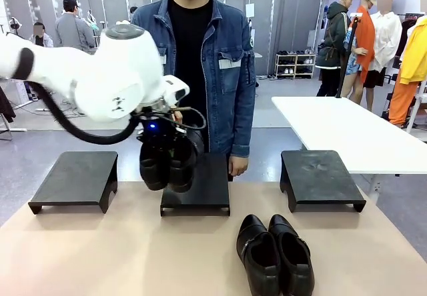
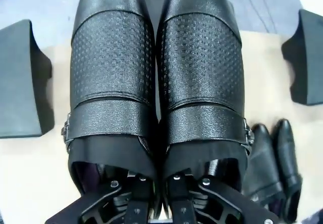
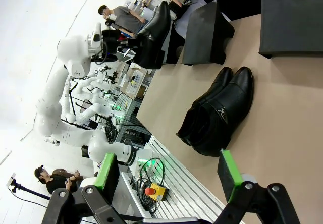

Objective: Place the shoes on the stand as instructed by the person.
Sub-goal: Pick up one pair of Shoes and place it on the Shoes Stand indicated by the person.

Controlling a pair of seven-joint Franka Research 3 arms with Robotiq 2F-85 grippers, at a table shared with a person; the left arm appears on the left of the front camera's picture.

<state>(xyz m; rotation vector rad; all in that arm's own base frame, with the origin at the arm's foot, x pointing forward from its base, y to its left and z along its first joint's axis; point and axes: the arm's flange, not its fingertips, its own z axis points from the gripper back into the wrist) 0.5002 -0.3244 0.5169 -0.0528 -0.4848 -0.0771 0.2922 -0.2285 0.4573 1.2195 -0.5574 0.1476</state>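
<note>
left gripper (image 1: pixel 162 143): pressed together on the held pair (image 1: pixel 168 166), reaching into the shoe openings and pinching the two adjoining inner walls. in the left wrist view the left gripper (image 2: pixel 157 186) has its fingertips hidden inside the shoes.

held pair (image 2: pixel 156 72): two glossy black shoes, side by side and touching, with a textured band and a side buckle. they hang roughly level under the gripper, toes toward the person, over the left part of the mid stand (image 1: pixel 200 189). whether the toes touch it cannot be told. also seen far off in the right wrist view (image 3: pixel 156 30).

second pair (image 1: pixel 275 256): black shoes, side by side on the table (image 1: pixel 100 256), on the near side, between the mid stand and right stand (image 1: pixel 320 176), toes away from the robot. same pair from the wrists (image 2: pixel 275 163) (image 3: pixel 219 113).

right gripper (image 3: pixel 169 173): jaws spread wide with green pads showing, nothing between them, well above the table.

left stand (image 1: pixel 73 179): black, nothing on it.

right stand: black, nothing on it.

person (image 1: pixel 220 56): denim jacket, stands at the far side behind the mid stand, one hand (image 1: pixel 238 166) hanging just beside it.
</note>
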